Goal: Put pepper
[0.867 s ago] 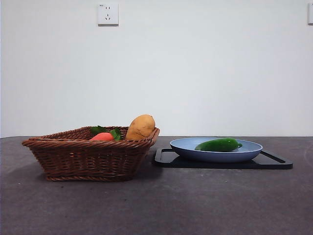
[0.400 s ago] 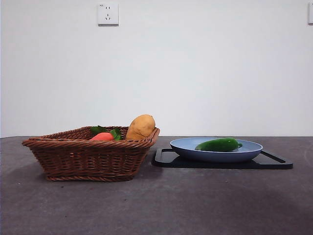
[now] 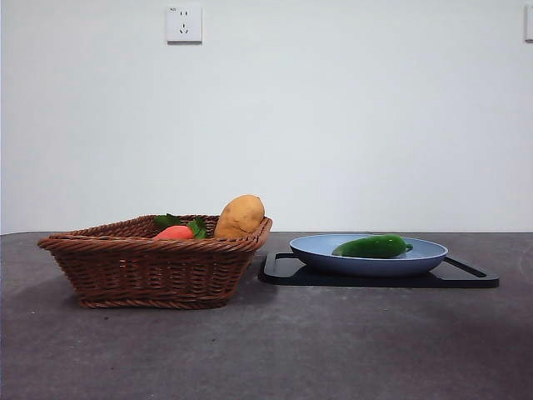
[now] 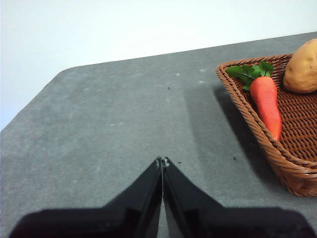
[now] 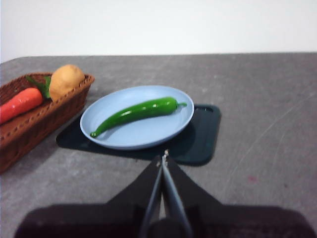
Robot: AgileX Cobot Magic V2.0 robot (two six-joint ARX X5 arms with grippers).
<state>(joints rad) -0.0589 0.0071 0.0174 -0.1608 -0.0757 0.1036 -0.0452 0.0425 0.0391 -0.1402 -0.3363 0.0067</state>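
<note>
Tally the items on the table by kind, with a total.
Vegetables: 3 (pepper, carrot, potato)
Baskets: 1 (wicker basket)
Plates: 1 (blue plate)
Boards: 1 (black board)
Total: 6

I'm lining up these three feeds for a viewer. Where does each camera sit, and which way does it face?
Front view: low, at table height, looking level across at the wicker basket, blue plate and pepper; no arm shows.
Left wrist view: on the left arm, looking down past the shut left gripper at bare table and the basket's carrot.
Right wrist view: on the right arm, past the shut right gripper toward the pepper lying on the plate.
Shared: all three show the basket's potato.
</note>
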